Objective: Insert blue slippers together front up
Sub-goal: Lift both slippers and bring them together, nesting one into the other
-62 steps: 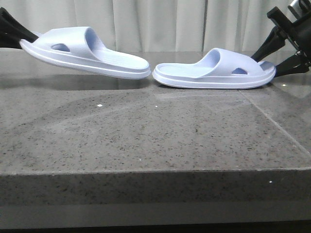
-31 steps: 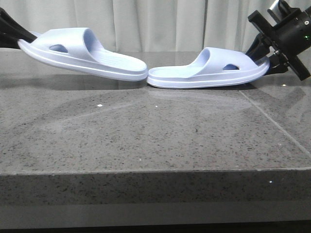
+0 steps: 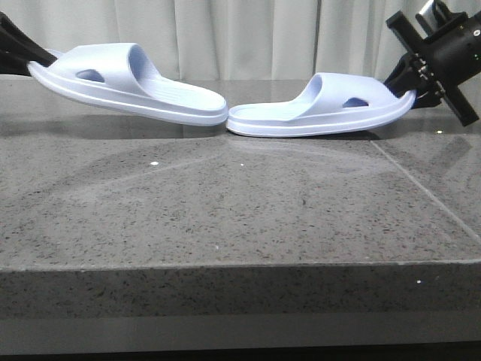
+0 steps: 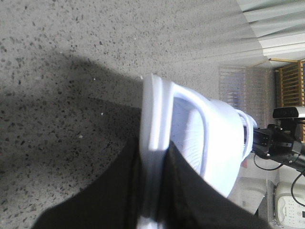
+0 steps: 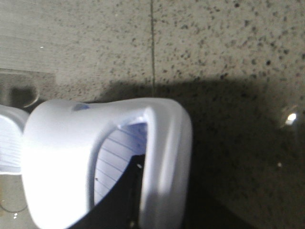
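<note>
Over the grey stone table [image 3: 225,218], the front view shows both blue slippers held end to end, their long axes running across the table. The left slipper [image 3: 128,83] hangs tilted, its strap end high by the left gripper [image 3: 22,49], its open end sloping down toward the table's middle. The right slipper [image 3: 323,109] lies nearly level, strap end raised by the right gripper [image 3: 409,83]. Their inner ends meet just above the table, touching or nearly so.

Only the left wrist view shows how the left gripper holds: its black fingers [image 4: 119,191] pinch the slipper's sole rim. The right wrist view shows one dark finger [image 5: 124,195] inside the strap opening, pressed against the right slipper's sole edge.
</note>
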